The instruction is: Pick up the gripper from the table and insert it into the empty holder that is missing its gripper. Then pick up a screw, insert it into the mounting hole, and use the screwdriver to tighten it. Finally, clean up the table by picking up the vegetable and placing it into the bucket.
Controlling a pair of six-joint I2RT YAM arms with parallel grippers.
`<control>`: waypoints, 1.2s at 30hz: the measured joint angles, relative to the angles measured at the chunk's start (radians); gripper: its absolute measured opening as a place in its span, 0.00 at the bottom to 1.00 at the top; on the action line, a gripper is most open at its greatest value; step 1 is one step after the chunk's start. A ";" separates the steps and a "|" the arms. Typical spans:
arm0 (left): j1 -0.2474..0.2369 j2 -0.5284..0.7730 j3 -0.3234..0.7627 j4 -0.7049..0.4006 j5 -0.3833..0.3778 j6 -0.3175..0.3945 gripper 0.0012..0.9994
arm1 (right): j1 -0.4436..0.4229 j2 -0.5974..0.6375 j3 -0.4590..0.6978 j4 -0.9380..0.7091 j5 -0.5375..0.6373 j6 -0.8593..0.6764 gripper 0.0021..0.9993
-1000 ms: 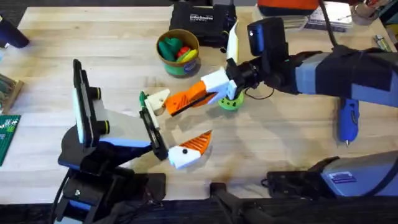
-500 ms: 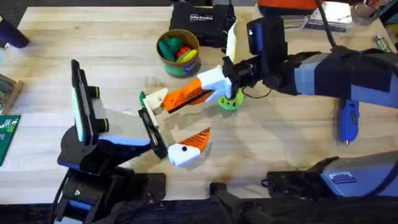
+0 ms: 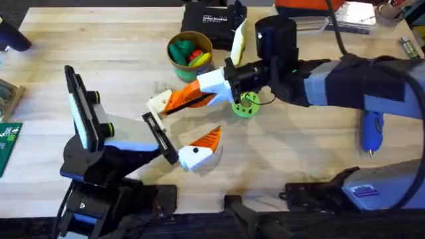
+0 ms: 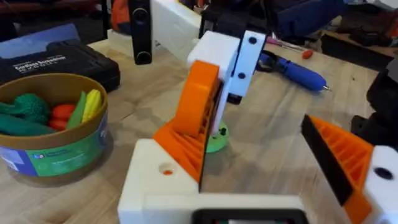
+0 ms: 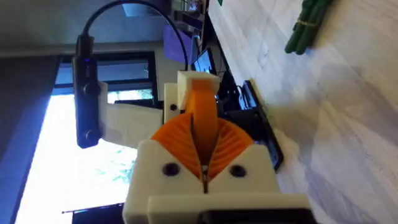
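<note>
My right gripper (image 5: 204, 155) is closed on the gripper (image 5: 200, 102), the orange wedge, and presses its wide base against the empty holder (image 3: 158, 103), the bare white mount of my left arm. The left gripper (image 3: 180, 126) stands open, its other finger (image 3: 206, 143) wearing its orange pad at about 5 o'clock from the holder. In the left wrist view the wedge meets the mount at an angle, so I judge it is not yet seated.

The main risk is this tilt. If I push forward now, the wedge can jam on the edge of the mount or twist inside my closed fingers and fall on the table (image 3: 99, 53). Too much force can also push the left arm away, and then the slot moves under the part.

The bucket (image 3: 190, 56) is near, at about 1 o'clock from the holder, and the green disc (image 3: 247, 105) lies just under my right wrist; a wide correction can hit them. The screwdriver (image 3: 370, 129) waits well apart at 3 o'clock. The vegetable (image 5: 305, 28) lies on the table.
</note>
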 joint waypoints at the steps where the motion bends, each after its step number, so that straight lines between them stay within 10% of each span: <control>1: 0.000 0.000 0.000 0.000 0.003 -0.005 0.99 | 0.004 0.010 0.000 0.014 0.002 0.003 0.01; 36: 0.007 0.006 0.000 0.000 -0.036 -0.023 0.99 | 0.055 0.069 0.002 0.183 0.063 -0.038 0.01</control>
